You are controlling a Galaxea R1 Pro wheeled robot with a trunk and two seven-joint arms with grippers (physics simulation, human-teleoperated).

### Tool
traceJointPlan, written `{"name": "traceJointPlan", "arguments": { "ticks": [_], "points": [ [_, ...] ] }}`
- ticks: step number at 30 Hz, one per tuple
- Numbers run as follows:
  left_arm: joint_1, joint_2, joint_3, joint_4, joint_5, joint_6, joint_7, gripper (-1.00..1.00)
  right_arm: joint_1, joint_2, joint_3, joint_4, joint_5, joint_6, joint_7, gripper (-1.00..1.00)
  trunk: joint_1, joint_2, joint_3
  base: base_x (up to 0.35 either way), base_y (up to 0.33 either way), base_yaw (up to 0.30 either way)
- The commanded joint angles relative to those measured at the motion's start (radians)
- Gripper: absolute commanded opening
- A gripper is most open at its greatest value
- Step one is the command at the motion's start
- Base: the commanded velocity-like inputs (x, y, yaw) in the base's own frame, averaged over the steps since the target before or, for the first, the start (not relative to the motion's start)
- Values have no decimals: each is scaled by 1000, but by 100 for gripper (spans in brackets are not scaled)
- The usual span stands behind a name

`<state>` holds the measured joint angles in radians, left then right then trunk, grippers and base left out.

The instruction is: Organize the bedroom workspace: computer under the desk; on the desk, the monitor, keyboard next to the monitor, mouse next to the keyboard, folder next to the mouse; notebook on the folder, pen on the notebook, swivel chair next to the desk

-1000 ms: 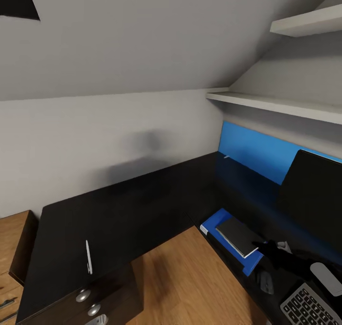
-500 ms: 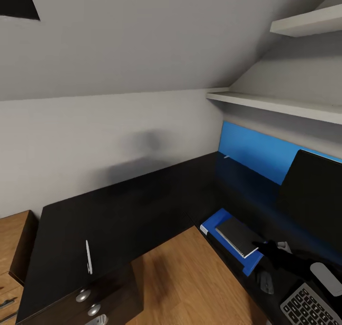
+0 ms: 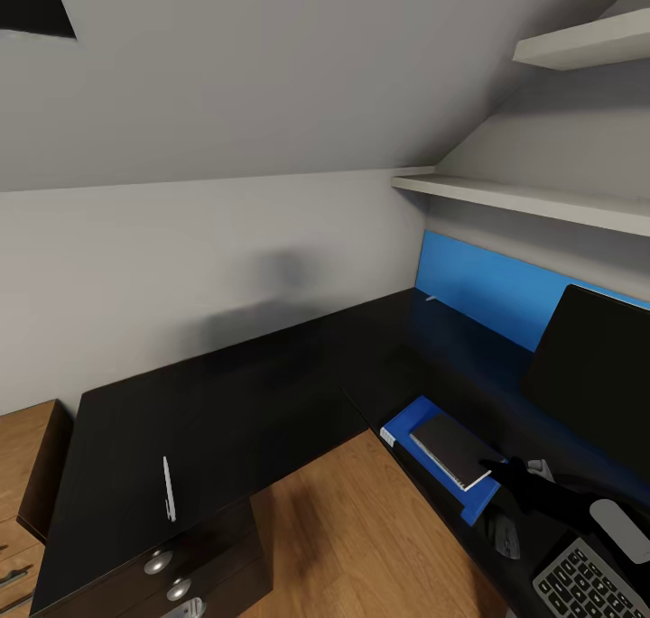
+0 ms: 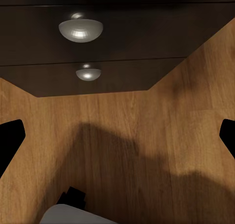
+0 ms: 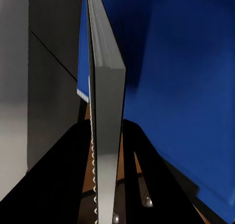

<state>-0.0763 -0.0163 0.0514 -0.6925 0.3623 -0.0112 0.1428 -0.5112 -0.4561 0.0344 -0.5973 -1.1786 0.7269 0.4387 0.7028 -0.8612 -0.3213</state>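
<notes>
The right fingers [image 5: 105,150] clasp the notebook's [image 3: 451,448] edge as it lies on the folder [image 3: 411,422], on the bench [image 3: 226,401] near the monitor [image 3: 596,374]. The left fingers [image 4: 117,140] are spread apart over the floor [image 4: 147,150] beside the drawers [image 4: 132,47]. A pen [image 3: 168,489] lies on the bench, well apart from the folder.

Glossy black top on the desk [image 3: 226,401], mirroring the blue wall panel [image 3: 487,289]; polished metal, round and shiny, for the drawer knobs [image 4: 81,30]. Warm wood grain, smooth with a soft sheen, across the floor [image 3: 361,528]; matt grey on the wall [image 3: 181,257] and matt pale on the shelves [image 3: 524,198]. Smooth bright blue on the folder [image 3: 408,422], matt grey on the notebook [image 3: 451,448] cover with a pale paper edge, smooth white on the pen [image 3: 168,489], matt black on the monitor [image 3: 596,374].
</notes>
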Motion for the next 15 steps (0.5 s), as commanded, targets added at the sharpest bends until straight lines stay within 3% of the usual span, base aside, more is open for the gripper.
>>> {"name": "traceJointPlan", "arguments": {
  "ticks": [1, 15],
  "points": [
    [0, -1, 1, -1, 10, -1, 1, 100, 0, -1, 12, 4, 46, -9, -14, -100, 0, -1, -2, 0, 0, 0],
    [0, -1, 1, -1, 10, -1, 1, 100, 0, -1, 12, 4, 46, -9, -14, -100, 0, -1, -2, 0, 0, 0]
  ]
}}
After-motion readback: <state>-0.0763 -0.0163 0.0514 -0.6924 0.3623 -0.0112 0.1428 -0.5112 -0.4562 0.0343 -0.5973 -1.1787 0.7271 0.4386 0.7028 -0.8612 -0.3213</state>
